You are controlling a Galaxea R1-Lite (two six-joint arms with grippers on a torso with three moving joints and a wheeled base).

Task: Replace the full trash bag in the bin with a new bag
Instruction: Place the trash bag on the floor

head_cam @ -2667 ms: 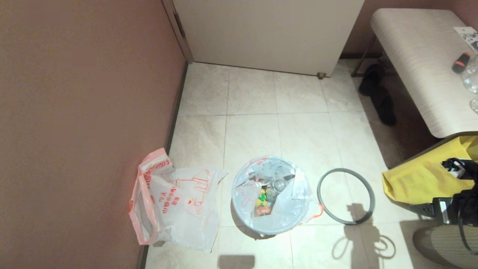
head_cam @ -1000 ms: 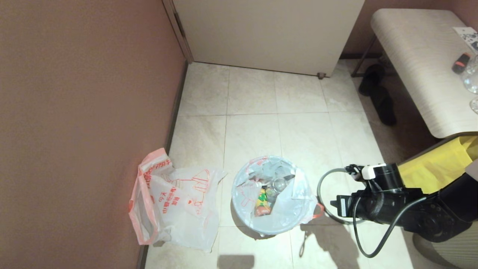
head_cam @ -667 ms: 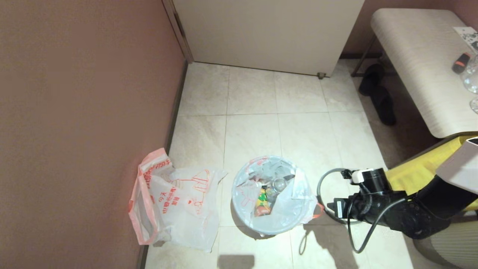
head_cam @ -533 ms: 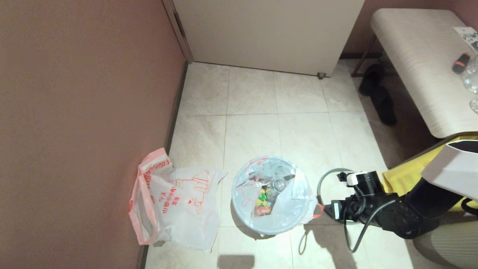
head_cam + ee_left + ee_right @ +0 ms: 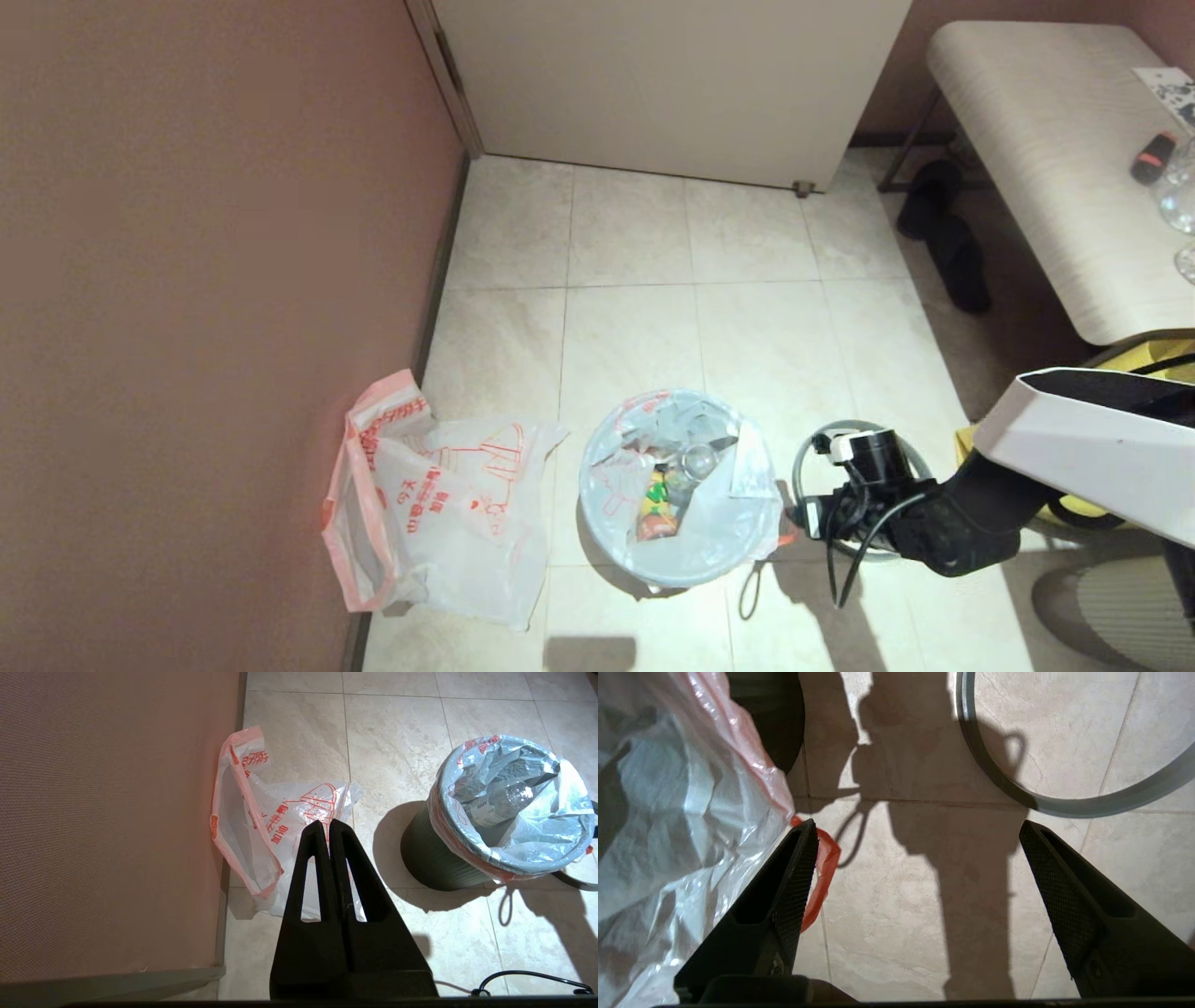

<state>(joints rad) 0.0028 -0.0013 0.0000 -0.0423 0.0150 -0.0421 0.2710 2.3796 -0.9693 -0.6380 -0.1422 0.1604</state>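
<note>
At the bin's (image 5: 680, 569) right side, our right gripper (image 5: 915, 877), fingers apart, nears the full trash bag's (image 5: 679, 485) soft, slippery film; its pink-red handle (image 5: 821, 877) looks the surest hold.

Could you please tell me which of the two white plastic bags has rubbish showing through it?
The translucent white bag lining the black bin; the flat, empty-looking white bag lies by the wall.

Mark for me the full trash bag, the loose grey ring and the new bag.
full trash bag (image 5: 738, 509), head view, white plastic draped over the bin's right edge.
grey ring (image 5: 1069, 806), right wrist view, its curved band on the floor.
new bag (image 5: 448, 504), head view, its printed middle.
</note>
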